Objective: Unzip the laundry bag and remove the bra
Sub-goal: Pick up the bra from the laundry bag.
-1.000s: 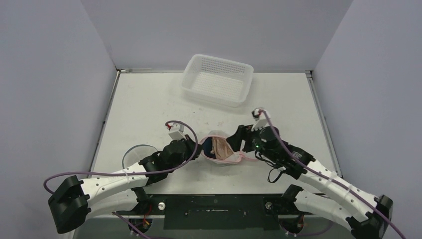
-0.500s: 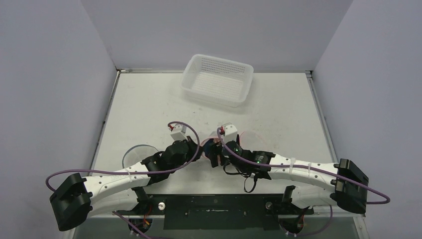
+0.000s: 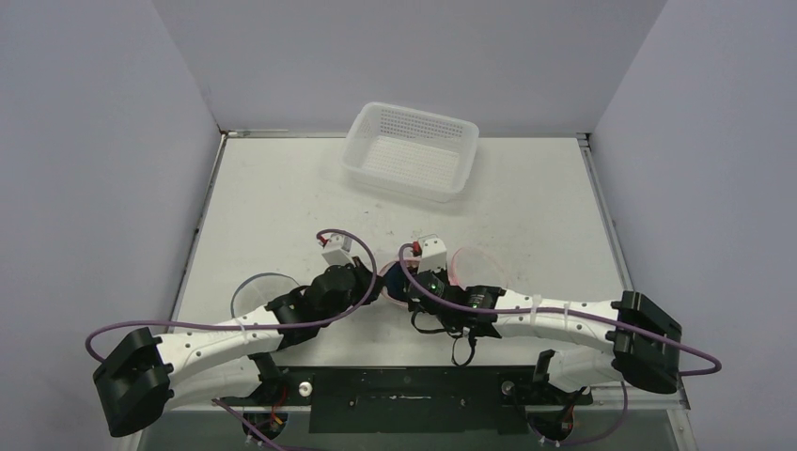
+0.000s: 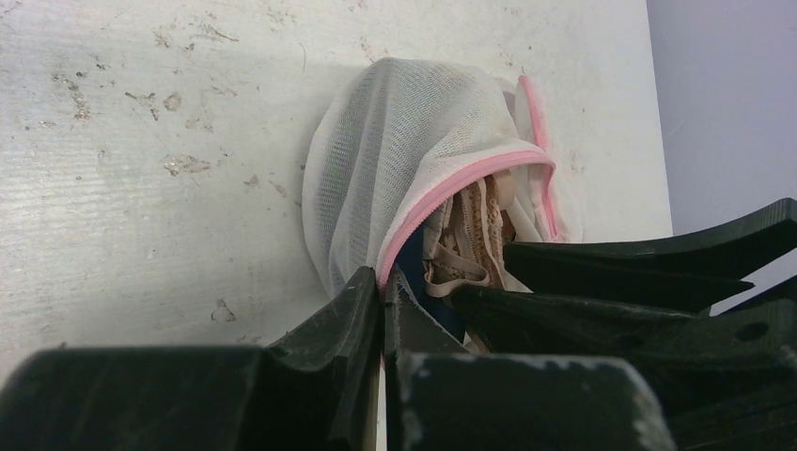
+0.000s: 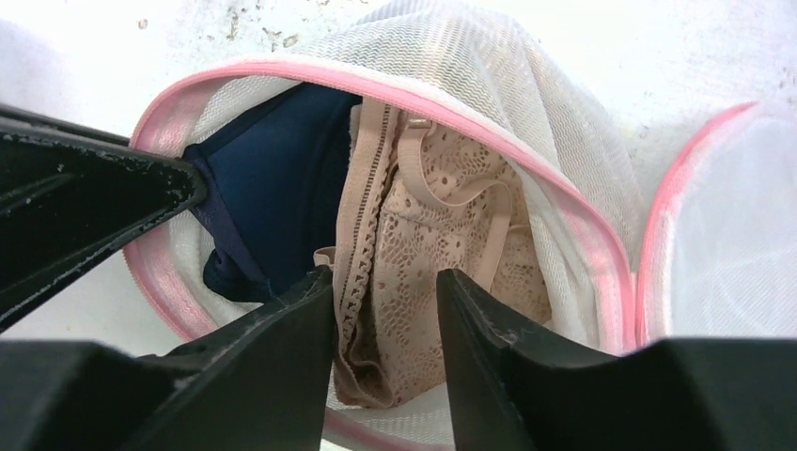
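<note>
The left gripper point(image 4: 383, 293) is clenched on the pink rim point(image 4: 451, 188) of the laundry bag point(image 4: 395, 141), which lies mouth agape near the front edge of the table point(image 3: 282, 207). The right gripper point(image 5: 385, 282) reaches into that mouth, jaws parted either side of the beige lace bra point(image 5: 423, 216), which lies inside the bag beside a navy garment point(image 5: 273, 188). Bare surface runs back to the basket point(image 3: 410, 188) at the far edge.

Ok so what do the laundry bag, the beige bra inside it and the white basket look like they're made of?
laundry bag: fine white mesh, likely polyester; it is semi-sheer with a visible weave and is edged in pink fabric tape.
beige bra: matte lace, shown by its patterned openwork and scalloped elastic trim.
basket: slightly glossy white plastic, probably moulded, with rows of small holes in its walls.
</note>
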Tool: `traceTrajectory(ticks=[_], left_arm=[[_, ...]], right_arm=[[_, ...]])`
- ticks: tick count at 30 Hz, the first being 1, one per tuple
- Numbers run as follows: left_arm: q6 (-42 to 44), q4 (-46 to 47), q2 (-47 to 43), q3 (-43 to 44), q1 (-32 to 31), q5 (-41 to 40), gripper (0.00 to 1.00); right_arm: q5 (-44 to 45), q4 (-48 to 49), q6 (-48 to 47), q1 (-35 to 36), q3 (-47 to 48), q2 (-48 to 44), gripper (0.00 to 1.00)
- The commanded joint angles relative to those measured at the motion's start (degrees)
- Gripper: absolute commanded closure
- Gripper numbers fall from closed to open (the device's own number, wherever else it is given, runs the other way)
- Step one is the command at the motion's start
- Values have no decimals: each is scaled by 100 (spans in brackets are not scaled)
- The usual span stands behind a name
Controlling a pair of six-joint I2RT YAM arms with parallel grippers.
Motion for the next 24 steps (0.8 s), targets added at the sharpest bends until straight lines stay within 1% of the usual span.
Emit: traceTrajectory(ticks=[1, 3, 4, 5, 6, 7, 8, 11, 13, 15, 17, 24], left_arm=[[-28, 132, -141, -9, -41, -2, 100], [-49, 151, -150, -35, -41, 1, 100], [-50, 161, -157, -45, -36, 5, 100], [-50, 172, -161, -53, -40, 12, 100], [-52, 161, -159, -55, -39, 17, 100], [-55, 165, -166, -60, -42, 14, 100], [-58, 167, -167, -64, -37, 14, 100], [-59, 175, -165, -64, -35, 36, 100], [-59, 178, -161, -64, -36, 49, 100], [-63, 184, -157, -64, -40, 64, 100], [-67, 196, -151, -64, -42, 74, 100], [-85, 219, -166, -60, -40, 136, 100]], right_arm=[[443, -18, 185, 45, 28, -298, 66], [555, -120, 240, 45, -5, -343, 79], [603, -182, 269, 45, -9, -358, 83], [632, -225, 278, 45, -21, -383, 85], [644, -235, 282, 45, -35, -422, 84], [641, -229, 291, 45, -62, -465, 81], [626, -205, 293, 49, -83, -509, 75], [537, -75, 266, 75, -106, -638, 49], [507, 15, 234, 131, -85, -693, 39], [489, 65, 194, 194, -22, -702, 35], [487, 58, 150, 232, 94, -601, 32], [704, -130, 172, 256, 408, -65, 32]])
